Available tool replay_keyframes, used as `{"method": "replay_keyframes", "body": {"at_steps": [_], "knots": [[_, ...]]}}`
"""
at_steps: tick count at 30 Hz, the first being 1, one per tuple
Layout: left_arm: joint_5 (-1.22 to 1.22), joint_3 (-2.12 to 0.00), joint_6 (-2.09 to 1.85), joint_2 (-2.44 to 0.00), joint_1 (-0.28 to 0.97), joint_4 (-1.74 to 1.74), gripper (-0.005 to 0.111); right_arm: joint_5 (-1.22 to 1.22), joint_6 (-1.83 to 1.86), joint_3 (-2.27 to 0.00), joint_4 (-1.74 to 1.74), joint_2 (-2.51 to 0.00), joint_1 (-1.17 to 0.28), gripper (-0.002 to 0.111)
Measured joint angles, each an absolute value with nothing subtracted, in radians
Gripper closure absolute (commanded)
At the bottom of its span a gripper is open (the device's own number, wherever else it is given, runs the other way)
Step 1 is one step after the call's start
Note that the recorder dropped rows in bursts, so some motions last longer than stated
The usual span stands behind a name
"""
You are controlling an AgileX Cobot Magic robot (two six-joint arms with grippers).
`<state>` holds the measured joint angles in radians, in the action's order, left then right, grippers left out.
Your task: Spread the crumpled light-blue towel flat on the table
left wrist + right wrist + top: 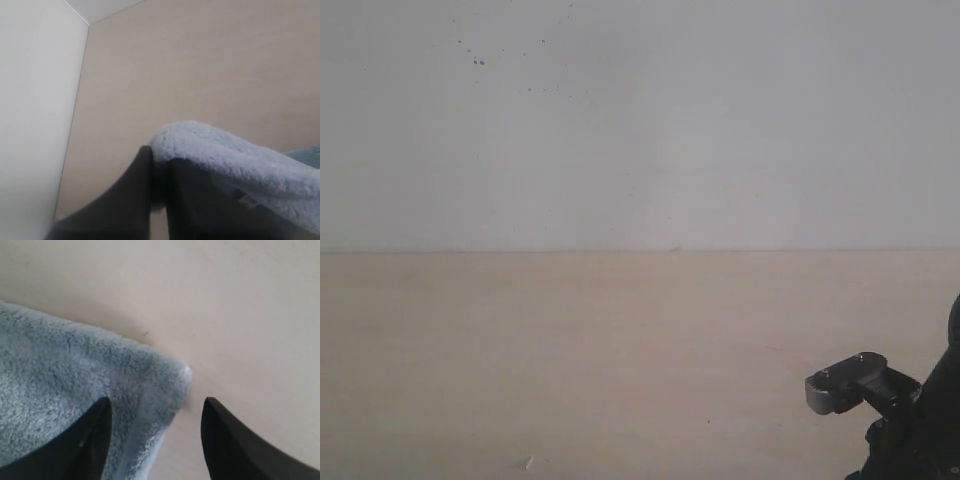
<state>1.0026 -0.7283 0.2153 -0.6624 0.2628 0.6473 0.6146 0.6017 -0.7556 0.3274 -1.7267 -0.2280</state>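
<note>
Plainly, pale beige table (620, 360) meets white wall (640, 120).

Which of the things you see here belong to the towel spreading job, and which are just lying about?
Part of the job: towel; table; left gripper, pinching the towel; right gripper, open at a towel corner.
Just there: wall; small pale scrap on the table.

The left gripper (157, 156) has its jaws pinched together on the towel (240, 165). The right gripper (156, 404) is half open. The right arm (900, 410) sits at four o'clock in the exterior view.
</note>
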Motion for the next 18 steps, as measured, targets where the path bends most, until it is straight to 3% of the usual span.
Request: {"method": "replay_keyframes", "body": {"at_steps": [6,14,18], "knots": [[0.993,-0.728,0.215,-0.651,0.263,0.646,0.101,0.614,0.656,-0.759,0.378,-1.758,-0.228,0.058],[0.989,-0.728,0.215,-0.651,0.263,0.643,0.101,0.616,0.699,-0.768,0.430,-1.776,-0.228,0.106],[0.987,-0.728,0.215,-0.651,0.263,0.643,0.101,0.619,0.699,-0.768,0.430,-1.776,-0.228,0.108]]}}
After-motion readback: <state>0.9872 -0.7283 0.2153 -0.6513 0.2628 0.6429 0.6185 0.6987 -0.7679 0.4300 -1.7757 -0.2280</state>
